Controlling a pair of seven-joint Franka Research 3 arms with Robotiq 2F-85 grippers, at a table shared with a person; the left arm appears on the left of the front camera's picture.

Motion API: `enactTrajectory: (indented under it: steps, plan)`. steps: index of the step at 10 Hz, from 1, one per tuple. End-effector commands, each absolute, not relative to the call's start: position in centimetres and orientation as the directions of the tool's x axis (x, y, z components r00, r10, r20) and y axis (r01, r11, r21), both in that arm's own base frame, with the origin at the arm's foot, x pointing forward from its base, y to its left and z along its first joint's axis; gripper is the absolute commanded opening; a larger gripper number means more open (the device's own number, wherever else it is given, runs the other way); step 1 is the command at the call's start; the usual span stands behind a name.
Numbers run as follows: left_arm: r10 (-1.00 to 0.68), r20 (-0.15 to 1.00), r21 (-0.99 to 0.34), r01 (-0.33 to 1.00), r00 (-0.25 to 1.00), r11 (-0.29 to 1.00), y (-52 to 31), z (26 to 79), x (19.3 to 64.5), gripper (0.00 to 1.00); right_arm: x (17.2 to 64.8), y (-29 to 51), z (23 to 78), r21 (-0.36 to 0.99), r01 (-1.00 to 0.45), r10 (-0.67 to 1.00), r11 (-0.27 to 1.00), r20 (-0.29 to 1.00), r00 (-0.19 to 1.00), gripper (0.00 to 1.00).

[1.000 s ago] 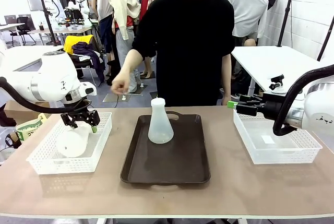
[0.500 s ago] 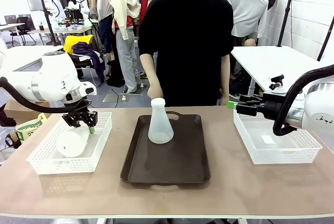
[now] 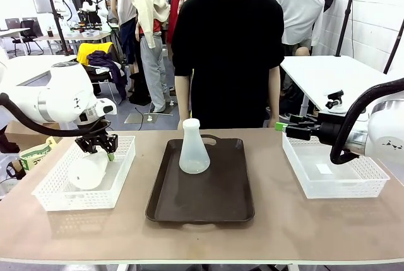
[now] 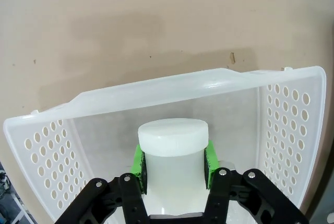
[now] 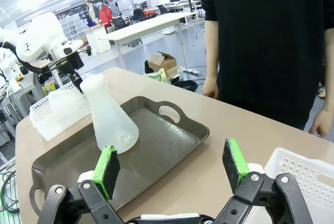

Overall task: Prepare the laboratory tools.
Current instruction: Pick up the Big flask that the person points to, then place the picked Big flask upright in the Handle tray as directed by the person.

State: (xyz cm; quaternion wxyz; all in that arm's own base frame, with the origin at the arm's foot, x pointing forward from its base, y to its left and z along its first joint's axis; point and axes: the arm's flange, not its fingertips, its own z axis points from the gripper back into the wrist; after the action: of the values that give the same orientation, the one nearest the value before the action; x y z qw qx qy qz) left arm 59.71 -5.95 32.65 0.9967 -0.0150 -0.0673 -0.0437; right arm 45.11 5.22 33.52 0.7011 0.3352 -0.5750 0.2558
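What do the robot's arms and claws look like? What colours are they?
Both arms are chunky, rounded and white: the left arm and the right arm. A thick black cable loops along each. The left gripper and right gripper are black, with two fingers, silver screws and bright green pads.

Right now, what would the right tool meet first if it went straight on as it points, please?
Probably the brown tray near its handle; the open right tool aims past the upright flask, on the side toward the person. Depth is unclear; it might pass over it.
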Motion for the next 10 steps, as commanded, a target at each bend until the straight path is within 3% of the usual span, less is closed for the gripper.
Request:
enactTrajectory:
  steps: [1,10]
  plan:
    - [-0.084,0.136,-0.024,0.088,0.987,0.996,-5.92,32.7,59.74,0.0,45.21,5.22,33.57,0.173,-0.744,-0.015,0.645,0.977,0.214,1.0]
    - [-0.084,0.136,-0.024,0.088,0.987,0.996,-5.92,32.7,59.74,0.0,45.21,5.22,33.57,0.173,-0.744,-0.015,0.645,0.977,0.214,1.0]
